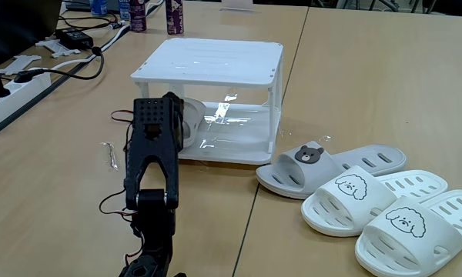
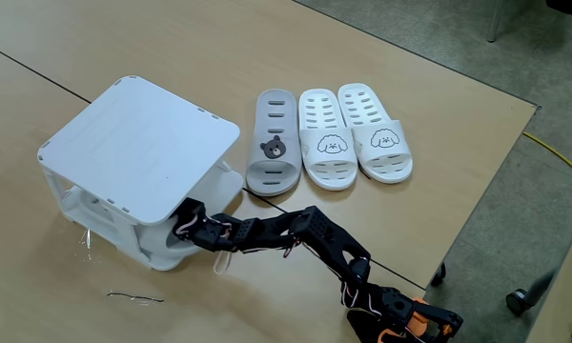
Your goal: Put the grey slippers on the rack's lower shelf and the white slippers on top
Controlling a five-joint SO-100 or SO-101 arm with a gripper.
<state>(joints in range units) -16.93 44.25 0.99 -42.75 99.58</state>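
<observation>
The white rack (image 1: 215, 58) (image 2: 138, 143) stands mid-table. My gripper (image 1: 179, 121) (image 2: 181, 232) reaches into its open side over the glossy lower shelf (image 1: 242, 138), shut on a grey slipper (image 1: 192, 115) that is tilted just inside; the arm hides the fingers. The other grey slipper (image 1: 308, 165) (image 2: 274, 143), with a bear badge, lies on the table just right of the rack in both fixed views. Beside it lie the two white slippers with dog faces (image 1: 362, 198) (image 1: 416, 231) (image 2: 326, 138) (image 2: 377, 133). The rack's flat top is bare.
A power strip (image 1: 15, 85), cables and a black adapter (image 1: 75, 36) lie at the far left, bottles (image 1: 173, 15) at the back. A thin bent wire (image 1: 108, 154) (image 2: 133, 297) lies on the table near the arm's base side. The table edge (image 2: 477, 200) runs close behind the slippers.
</observation>
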